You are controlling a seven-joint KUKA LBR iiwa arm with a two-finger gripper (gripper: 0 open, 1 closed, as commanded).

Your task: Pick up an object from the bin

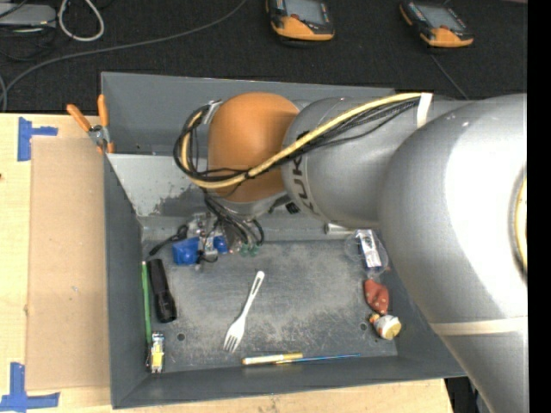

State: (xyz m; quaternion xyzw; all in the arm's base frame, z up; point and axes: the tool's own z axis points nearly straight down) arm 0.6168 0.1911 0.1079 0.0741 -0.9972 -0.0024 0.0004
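Well, I see my gripper (pixel 211 241) over the scuffed grey bin (pixel 301 291) floor, up-left of the white fork (pixel 245 312), beside a blue thing (pixel 183 253); its grip I cannot tell.

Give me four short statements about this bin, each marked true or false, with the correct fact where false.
1. A white plastic fork lies near the middle of the bin floor. True.
2. The fork rests on a black bar. False: the black bar lies apart from it, by the view's left wall.
3. The gripper is at the front right corner. False: it is at the back left, beside a small blue thing.
4. A yellow pencil lies along the front wall. True.
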